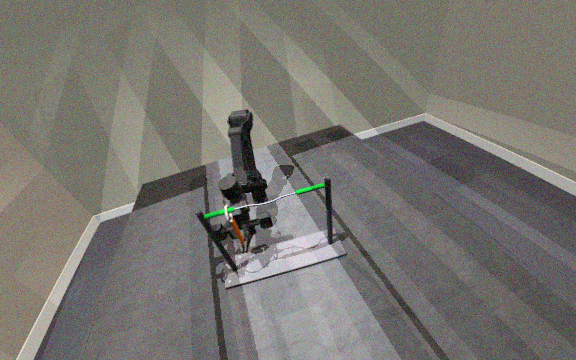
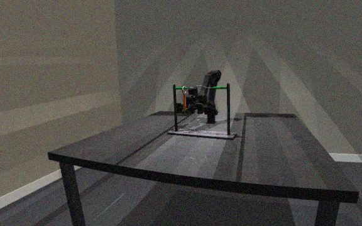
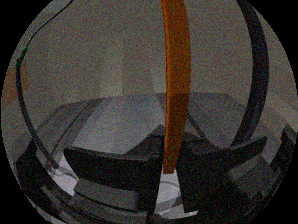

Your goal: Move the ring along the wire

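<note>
The white ring [image 1: 226, 212] [image 2: 183, 90] hangs around the green part [image 1: 211, 215] of the wire beside one post [image 1: 218, 242] [image 2: 175, 110]. Its orange handle [image 1: 237, 231] [image 2: 185, 102] [image 3: 178, 75] points down, slightly tilted in the top view. My gripper [image 1: 245, 247] [image 2: 185, 109] [image 3: 166, 129] is shut on the lower end of the handle, below the wire. The thin grey part [image 1: 268, 202] of the wire runs to the other green part [image 1: 310, 189] [image 2: 220, 87] [image 3: 21, 57] at the far post [image 1: 328, 212] [image 2: 228, 110]. The ring is out of the wrist view.
The posts stand on a pale base plate [image 1: 294, 263] [image 2: 200, 135] on the dark table [image 2: 137, 150]. My arm [image 1: 242, 150] [image 2: 212, 85] reaches in from behind the wire. In the wrist view the near post [image 3: 260, 65] rises at the right. Striped shadows cross the scene.
</note>
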`<action>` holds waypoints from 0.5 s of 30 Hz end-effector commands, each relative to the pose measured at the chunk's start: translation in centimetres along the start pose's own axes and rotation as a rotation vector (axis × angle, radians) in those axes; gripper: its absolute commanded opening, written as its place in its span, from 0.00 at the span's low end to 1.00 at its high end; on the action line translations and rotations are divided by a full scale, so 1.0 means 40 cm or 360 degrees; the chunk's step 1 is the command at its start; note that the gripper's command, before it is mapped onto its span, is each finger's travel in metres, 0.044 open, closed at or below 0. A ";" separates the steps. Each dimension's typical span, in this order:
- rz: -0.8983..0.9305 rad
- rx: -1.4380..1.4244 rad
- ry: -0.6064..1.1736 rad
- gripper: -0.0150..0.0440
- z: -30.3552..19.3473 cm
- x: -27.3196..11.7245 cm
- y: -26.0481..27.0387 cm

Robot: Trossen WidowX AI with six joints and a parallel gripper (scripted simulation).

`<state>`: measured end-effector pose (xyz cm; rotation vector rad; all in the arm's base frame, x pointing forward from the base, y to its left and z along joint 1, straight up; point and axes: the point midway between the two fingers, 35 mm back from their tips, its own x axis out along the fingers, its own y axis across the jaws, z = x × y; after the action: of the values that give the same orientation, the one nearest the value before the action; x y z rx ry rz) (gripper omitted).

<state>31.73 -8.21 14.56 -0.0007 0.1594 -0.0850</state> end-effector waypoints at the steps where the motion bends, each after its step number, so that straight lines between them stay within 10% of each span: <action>1: 0.0000 0.0000 0.0000 0.00 0.001 0.000 0.000; 15: 0.0007 -0.0009 -0.0001 0.00 0.031 -0.005 -0.004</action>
<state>31.60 -8.39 15.40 0.0008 0.1681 -0.0859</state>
